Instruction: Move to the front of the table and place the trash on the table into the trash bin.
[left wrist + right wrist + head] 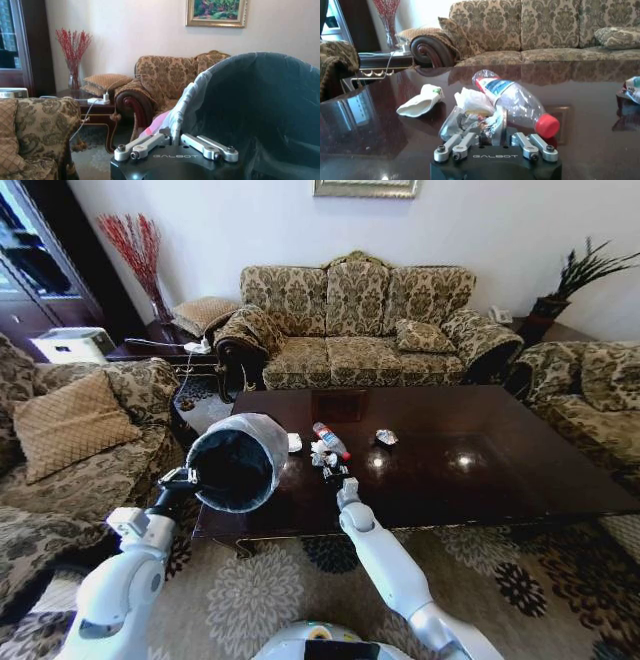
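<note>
The left gripper (pixel 175 147) holds the trash bin (pixel 236 461) by its rim, with the fingers (pixel 142 146) closed on the edge where the whitish bag folds over. The bin is lifted and tilted, its dark opening turned toward the robot, at the left front corner of the tabletop (pixel 480 455). The right gripper (pixel 495 144) is low over the tabletop, and its fingers (pixel 454 145) are closing on a crumpled silvery wrapper (pixel 472 122). Just beside it lies a clear plastic bottle (pixel 515 103) with a red cap, on its side. A white paper wad (pixel 420 105) lies near, toward the bin. Another silvery scrap (pixel 386 437) lies apart, more to the right on the tabletop.
</note>
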Controlling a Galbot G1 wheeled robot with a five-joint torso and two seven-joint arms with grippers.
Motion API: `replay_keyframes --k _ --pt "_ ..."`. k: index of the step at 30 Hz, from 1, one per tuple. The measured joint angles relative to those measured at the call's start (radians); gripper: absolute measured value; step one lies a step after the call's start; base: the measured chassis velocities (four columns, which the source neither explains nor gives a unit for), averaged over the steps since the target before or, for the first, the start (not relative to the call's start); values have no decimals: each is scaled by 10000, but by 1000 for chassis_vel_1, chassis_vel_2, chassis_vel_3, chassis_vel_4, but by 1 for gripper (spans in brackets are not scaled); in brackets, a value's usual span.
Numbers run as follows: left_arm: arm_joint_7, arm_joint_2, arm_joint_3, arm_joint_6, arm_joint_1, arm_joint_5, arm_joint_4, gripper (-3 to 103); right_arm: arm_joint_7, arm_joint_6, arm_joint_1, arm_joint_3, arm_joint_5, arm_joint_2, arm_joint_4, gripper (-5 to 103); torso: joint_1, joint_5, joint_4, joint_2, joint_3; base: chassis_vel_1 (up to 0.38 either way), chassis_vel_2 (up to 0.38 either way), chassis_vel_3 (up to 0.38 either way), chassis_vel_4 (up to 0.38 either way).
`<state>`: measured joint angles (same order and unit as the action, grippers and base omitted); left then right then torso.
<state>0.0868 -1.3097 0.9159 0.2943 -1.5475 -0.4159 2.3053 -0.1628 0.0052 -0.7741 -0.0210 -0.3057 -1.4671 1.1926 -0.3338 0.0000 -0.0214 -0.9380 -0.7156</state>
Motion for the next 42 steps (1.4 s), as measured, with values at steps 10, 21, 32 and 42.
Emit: replay_keyframes --k 10,21,32,42 --pt "38 42 39 42 44 -3 -50 0 97 40 81 -66 -16 128 56 8 0 1 0 0 0 0 0 0 0" --pt "-764 1545 27 2360 873 -1775 -4 0 -125 -547 -88 249 -600 1796 3191 8 0 1 5 0 -1 0 0 0 0" --pt "-1608 3787 -321 3911 1658 -3119 -442 0 -321 -718 2658 1302 -2200 3014 5479 8 -1 0 2 0 -1 0 0 0 0" --pt "-2125 4562 -583 4417 2157 -4213 -578 0 -586 -1501 6515 4656 -4691 1993 5846 8 -3 -4 -11 1 -2 0 0 0 0"
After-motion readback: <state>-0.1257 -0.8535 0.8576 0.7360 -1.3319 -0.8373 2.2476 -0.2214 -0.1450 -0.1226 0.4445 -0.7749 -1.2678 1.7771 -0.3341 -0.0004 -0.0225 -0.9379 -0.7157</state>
